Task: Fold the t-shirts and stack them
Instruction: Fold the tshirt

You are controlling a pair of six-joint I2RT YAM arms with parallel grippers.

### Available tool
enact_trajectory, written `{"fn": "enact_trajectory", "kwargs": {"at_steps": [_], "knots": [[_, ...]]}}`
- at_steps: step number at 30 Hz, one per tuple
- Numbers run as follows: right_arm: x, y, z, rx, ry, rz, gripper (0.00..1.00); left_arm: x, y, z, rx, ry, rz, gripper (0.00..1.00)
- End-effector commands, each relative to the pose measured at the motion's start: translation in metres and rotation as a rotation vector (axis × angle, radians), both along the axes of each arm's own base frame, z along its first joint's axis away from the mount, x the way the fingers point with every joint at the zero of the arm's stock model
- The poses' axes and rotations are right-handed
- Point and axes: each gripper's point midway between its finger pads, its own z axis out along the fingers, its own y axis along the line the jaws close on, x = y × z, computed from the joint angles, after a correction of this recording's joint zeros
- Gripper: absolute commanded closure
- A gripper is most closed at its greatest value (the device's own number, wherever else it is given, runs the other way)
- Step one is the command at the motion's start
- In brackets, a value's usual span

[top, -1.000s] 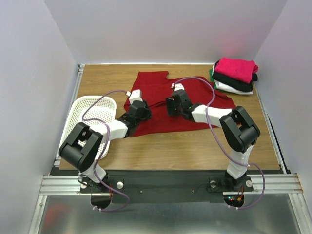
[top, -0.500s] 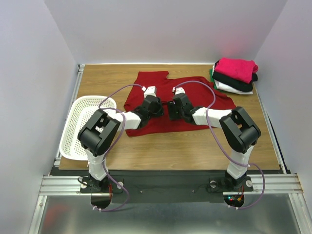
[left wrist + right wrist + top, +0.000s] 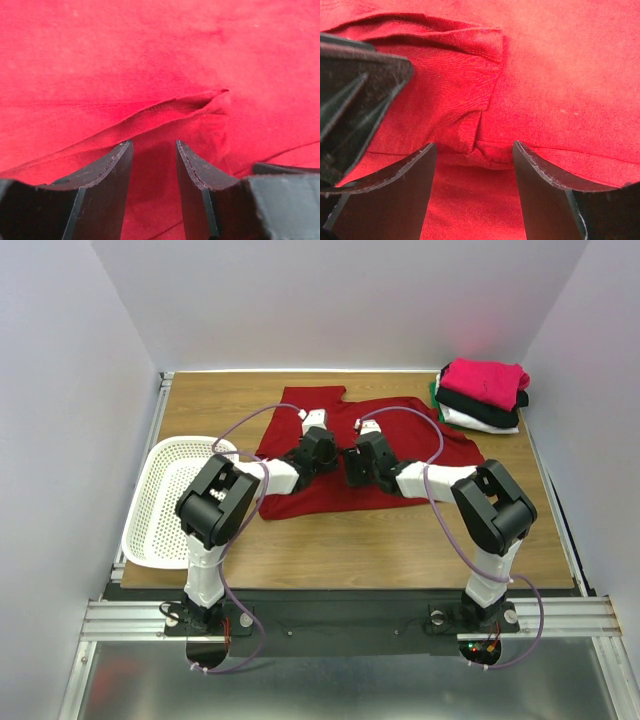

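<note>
Five t-shirts, one basket and two robot arms, each with a two-finger claw, on a wooden table (image 3: 400,540). Four of the shirts are folded and stacked in the far right corner: the bright pink shirt (image 3: 485,380) on top, the black shirt (image 3: 482,403) under it, then the white shirt (image 3: 480,421), with a strip of the green shirt (image 3: 436,392) showing at the stack's left edge. The fifth, the large dark red shirt (image 3: 410,435), lies spread in the middle of the table, towards the far side, close to the stack. Its neck opening is at the far edge, one sleeve reaches out to the far side, at the left, and its near edge runs unevenly. Close up, the cloth is soft and lightly wrinkled, with a stitched hem folded over into a low ridge. The left gripper (image 3: 322,443) and the right gripper (image 3: 356,453) sit low over the shirt's middle, close beside each other. Both have their jaws spread apart with red cloth lying in the gap; the right one stands wider. The fold's edge lies just beyond the left fingertips (image 3: 125,150). The white perforated basket (image 3: 165,502) sits at the table's left edge.
</note>
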Motion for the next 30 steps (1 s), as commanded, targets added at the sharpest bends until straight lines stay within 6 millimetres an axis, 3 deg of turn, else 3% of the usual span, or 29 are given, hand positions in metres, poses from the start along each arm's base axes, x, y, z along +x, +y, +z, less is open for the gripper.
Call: {"fn": "enact_trajectory", "kwargs": {"at_steps": [1,15,21,25,30], "knots": [[0.005,0.004,0.02,0.044,-0.054,0.001,0.32,0.026,0.01,0.027,0.024,-0.081,0.055,0.5],[0.004,0.006,0.024,0.054,-0.058,0.004,0.32,0.067,0.043,0.041,0.138,-0.124,0.174,0.5],[0.006,-0.001,0.038,0.051,-0.096,-0.023,0.31,0.07,0.043,0.074,0.111,-0.181,0.187,0.5],[0.012,-0.013,0.072,0.062,-0.174,-0.077,0.29,0.052,0.015,0.086,0.051,-0.202,0.116,0.5],[0.019,-0.056,0.089,0.087,-0.206,-0.198,0.26,0.013,-0.039,0.075,-0.015,-0.183,-0.02,0.5]]}}
